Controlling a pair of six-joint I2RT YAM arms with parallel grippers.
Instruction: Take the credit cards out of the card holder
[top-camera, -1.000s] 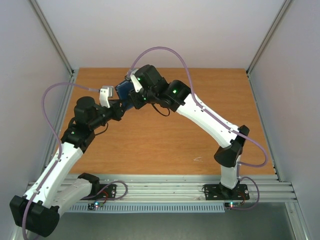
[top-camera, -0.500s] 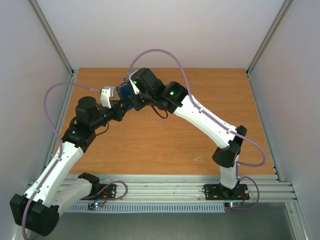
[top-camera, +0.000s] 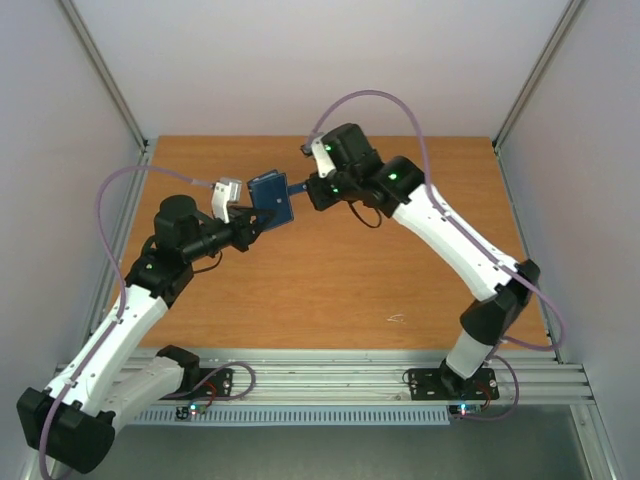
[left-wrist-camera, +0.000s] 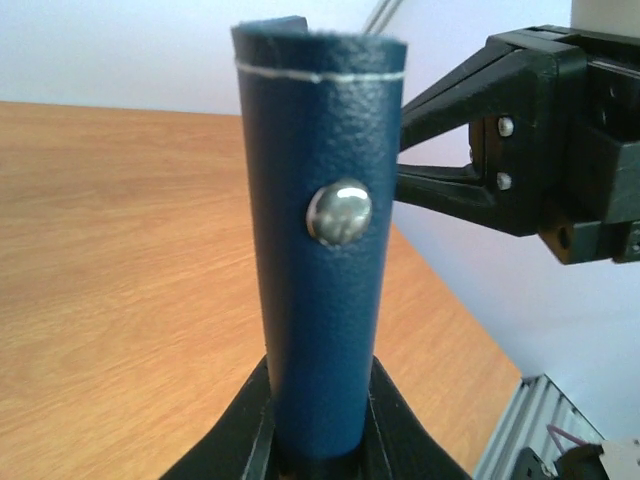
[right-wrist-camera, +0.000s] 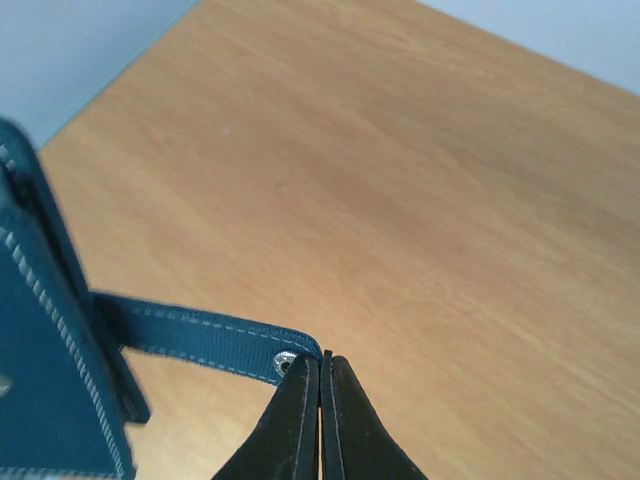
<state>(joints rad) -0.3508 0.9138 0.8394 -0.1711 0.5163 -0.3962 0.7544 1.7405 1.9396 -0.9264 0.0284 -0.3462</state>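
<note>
We see the right arm swing away to the right of where it was a second ago, when it crowded over the card holder (top-camera: 272, 197). The right gripper (top-camera: 305, 190) now sits just beside the holder's right edge. Its fingers have closed over that second, and in the right wrist view they are pressed flat together with no gap.

The tab (right-wrist-camera: 200, 335) stretches straight out from the holder to those fingertips, and its metal snap lies just short of them. We cannot tell whether the tips pinch the tab's very end or only touch it.

The left gripper (top-camera: 250, 222) has not changed its hold. It clamps the lower edge of the holder narrowly and keeps it up in the air above the table (top-camera: 400, 250), near the far middle. From the left wrist view the holder stands upright out of the fingers, with the bare snap (left-wrist-camera: 339, 211) on its face uncovered.

We judge that the tab is now unsnapped and pulled clear, so the holder is free to be opened. It is not spread open yet, and we see none of the cards. They are presumably inside, so the removal itself has not begun. If the tab is only touched, not gripped, a further pull may slip off.
</note>
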